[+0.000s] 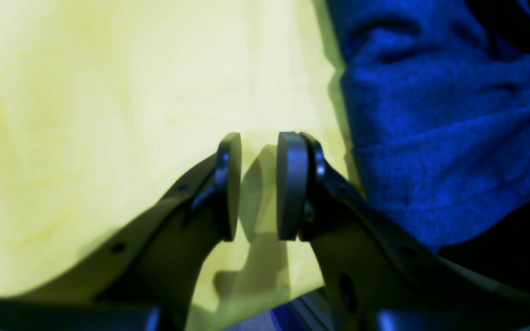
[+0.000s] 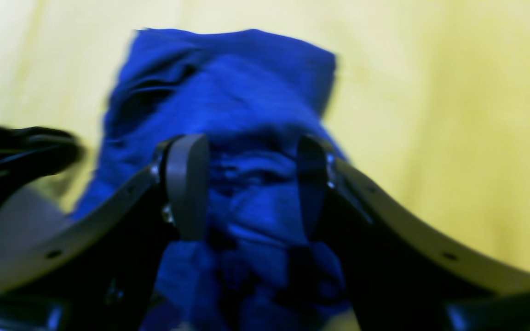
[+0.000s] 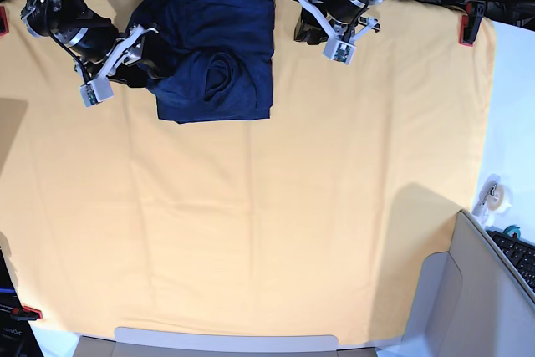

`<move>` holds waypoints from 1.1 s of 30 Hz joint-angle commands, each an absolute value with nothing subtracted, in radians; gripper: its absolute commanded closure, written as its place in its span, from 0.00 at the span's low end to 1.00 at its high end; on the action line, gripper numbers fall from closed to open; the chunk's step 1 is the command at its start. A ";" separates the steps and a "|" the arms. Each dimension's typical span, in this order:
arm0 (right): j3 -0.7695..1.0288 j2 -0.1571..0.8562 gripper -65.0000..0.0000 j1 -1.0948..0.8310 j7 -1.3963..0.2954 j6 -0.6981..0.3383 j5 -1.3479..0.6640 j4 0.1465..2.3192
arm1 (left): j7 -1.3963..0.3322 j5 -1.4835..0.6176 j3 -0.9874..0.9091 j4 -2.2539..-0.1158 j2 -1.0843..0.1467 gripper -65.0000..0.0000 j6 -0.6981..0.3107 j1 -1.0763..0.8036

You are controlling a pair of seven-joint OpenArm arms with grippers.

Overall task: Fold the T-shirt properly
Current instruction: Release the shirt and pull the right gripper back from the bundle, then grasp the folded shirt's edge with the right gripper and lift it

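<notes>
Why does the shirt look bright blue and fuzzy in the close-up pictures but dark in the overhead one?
Right wrist view: motion-blurred, the T-shirt oversaturated electric blue. Left wrist view: soft focus, the table cloth washed pale yellow, the left hand casting a shadow on it. Base view: sharpest, even light, shirt dark navy, cloth orange-yellow.

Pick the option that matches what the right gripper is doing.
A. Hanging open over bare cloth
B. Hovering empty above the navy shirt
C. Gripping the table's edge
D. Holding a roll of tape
B: in the right wrist view, the right gripper is empty above the T-shirt.
</notes>
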State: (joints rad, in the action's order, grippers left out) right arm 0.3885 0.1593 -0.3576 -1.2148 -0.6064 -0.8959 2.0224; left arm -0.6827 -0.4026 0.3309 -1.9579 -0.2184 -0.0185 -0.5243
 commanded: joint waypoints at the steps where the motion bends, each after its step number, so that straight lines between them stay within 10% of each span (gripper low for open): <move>1: 0.357 0.162 1.00 -0.357 -1.199 -0.611 -0.928 2.040 | -0.667 -0.404 0.328 -1.972 -0.220 0.79 -0.022 -0.529; 9: -0.013 0.162 1.00 -0.341 -1.199 -0.608 -0.924 2.040 | -0.667 -0.404 0.331 -1.971 -0.220 0.79 -0.021 -0.507; 18: 0.084 0.174 1.00 -0.340 -1.194 -0.541 -0.928 2.041 | -0.667 -0.404 0.328 -1.946 -0.222 0.79 -0.021 -0.504; 26: 0.414 0.176 0.47 -0.343 -1.194 -0.542 -1.075 2.043 | -0.667 -0.404 0.325 -1.939 -0.222 0.79 -0.021 -0.504; 33: 0.499 0.179 0.45 -0.326 -1.198 -0.542 -0.891 2.023 | -0.667 -0.404 0.329 -1.882 -0.220 0.79 -0.021 -0.496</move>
State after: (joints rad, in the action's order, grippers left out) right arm 0.4992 0.1757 -0.3305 -1.2171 -0.5419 -0.8551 2.0083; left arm -0.6296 -0.4114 0.3271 -1.8835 -0.2184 -0.0296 -0.4927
